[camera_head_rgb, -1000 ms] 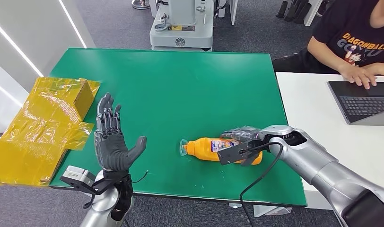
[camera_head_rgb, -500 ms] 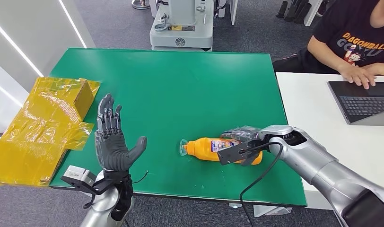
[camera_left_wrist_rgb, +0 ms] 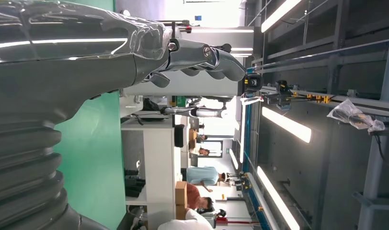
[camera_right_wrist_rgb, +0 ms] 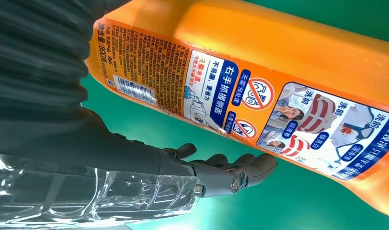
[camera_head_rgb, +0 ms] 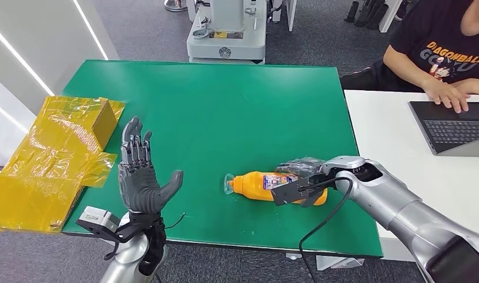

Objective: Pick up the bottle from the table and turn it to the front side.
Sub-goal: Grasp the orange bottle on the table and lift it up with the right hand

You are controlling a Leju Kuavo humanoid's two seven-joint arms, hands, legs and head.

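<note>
R hand (camera_head_rgb: 300, 177) cupping lying bottle (camera_head_rgb: 258, 186), unlifted.

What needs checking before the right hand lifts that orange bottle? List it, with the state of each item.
1. Bottle within reach, lying on its side on the green table: ok.
2. Right hand at the bottle's body: ok.
3. Fingers firmly wrapped around the bottle: not yet; the right wrist view shows them extended alongside the label, with green table showing between.
4. Label side facing the wrist camera shows barcode, fine print and wash pictures, no turning needed: ok.
5. Left hand raised, holding nothing, apart from the bottle: ok.
6. Yellow wrapped box away from the lift path: ok.
</note>
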